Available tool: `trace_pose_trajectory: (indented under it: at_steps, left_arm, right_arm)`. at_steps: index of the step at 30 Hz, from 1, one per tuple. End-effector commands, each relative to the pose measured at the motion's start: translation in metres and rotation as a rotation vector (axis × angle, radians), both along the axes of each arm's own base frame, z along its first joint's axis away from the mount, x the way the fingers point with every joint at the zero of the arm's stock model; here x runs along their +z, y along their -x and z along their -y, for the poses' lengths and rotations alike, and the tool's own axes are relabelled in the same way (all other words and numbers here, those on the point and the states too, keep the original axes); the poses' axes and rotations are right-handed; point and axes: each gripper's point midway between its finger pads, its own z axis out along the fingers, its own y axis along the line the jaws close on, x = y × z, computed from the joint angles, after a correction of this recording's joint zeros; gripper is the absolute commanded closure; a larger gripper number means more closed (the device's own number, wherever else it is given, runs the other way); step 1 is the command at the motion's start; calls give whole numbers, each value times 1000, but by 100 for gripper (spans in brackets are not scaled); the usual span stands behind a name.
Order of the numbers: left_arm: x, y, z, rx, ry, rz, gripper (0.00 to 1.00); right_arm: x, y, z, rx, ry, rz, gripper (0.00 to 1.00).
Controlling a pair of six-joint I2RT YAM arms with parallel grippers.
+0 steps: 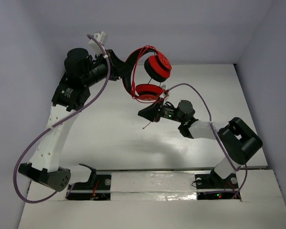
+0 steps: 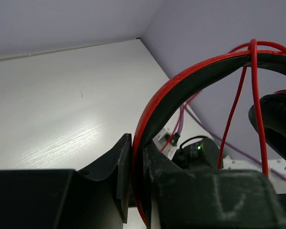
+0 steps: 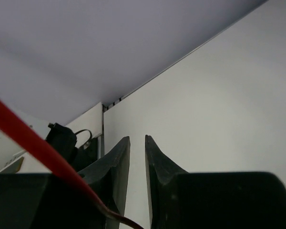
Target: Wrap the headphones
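White table (image 1: 105, 138); left claw (image 2: 137, 148) clamps headphones (image 1: 155, 69) headband, raised.

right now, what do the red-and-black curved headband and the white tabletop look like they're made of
red-and-black curved headband: likely moulded plastic, smooth, slight sheen along the red edge. white tabletop: faint grain lines and soft glare suggest laminate or painted wood.

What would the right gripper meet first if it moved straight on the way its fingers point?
Probably nothing close: past the right gripper lies only open air above the table. Further on, the top view suggests the left arm's white link, though depth is unclear.
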Motion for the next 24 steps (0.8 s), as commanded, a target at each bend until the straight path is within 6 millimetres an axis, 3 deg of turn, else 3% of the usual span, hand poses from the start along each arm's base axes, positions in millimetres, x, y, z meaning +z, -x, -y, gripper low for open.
trace_pose_trajectory:
  at_steps: [1,7,11,14,15,16,19,20,22,23,24]
  left_arm:
    - [71,5,-9,33,168,141,100]
    - [80,-13,-26,167,227,140,100]
    - [79,-27,-40,265,256,139,100]
    - [71,-37,-45,315,275,117,100]
    - [63,-42,-49,347,275,108,100]
    - [63,-43,-52,370,277,110,100]
    - [51,-54,-68,475,267,99,100]
    - [47,-56,-71,494,262,95,100]
    - [29,-67,-85,594,246,73,100]
    - [25,-71,-89,621,249,78,100]
    - [7,-77,-95,674,234,51,100]
  right_arm:
    - [26,25,-14,97,-84,69,75]
    - [3,36,-27,105,-66,-3,83]
    - [-11,50,-31,110,-41,-46,81]
    - [-27,48,-36,73,10,-86,89]
    - [-30,48,-36,71,19,-93,98]
    - [-38,48,-35,64,38,-114,100]
    - [-47,46,-34,24,68,-148,100]
    - [-60,48,-34,12,126,-199,100]
    - [-65,50,-38,-12,180,-204,100]
    - [-78,53,-35,-29,247,-246,100]
    - [-78,53,-38,-40,273,-255,100]
